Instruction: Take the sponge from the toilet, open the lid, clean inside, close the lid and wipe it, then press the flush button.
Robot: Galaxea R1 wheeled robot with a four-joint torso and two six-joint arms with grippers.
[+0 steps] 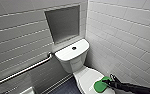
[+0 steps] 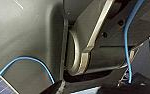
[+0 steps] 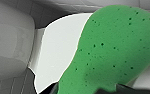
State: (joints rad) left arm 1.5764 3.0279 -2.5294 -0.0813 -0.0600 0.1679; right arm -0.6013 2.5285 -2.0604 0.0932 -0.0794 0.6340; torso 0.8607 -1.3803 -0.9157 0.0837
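Sponge (image 1: 100,85) position: on the near part of the closed lid (image 1: 87,76), bright green against the white. The right gripper (image 1: 109,82) is at the end of the pad nearer the right wall, its dark arm reaching in from the lower right of the head view. We cannot tell whether that gripper is clamped on the pad or merely against it, nor whether the pad rests on the lid or hangs just clear of it. In the right wrist view the pad sits very close to the camera, its face pitted with small pores

Handling, our judgement: light, soft, compressible foam. It should give under a pinch and spring back, so breakage is no concern. Its surface looks matt and grippy, but the lid under it looks slick, so a pushed pad may slide rather than lift. Best hold, we think: across the narrower middle, squeezing the two long edges, deep enough that it does not fold out while wiping

Flush button (image 1: 74,48): well apart, in the middle of the tank cover (image 1: 66,53)
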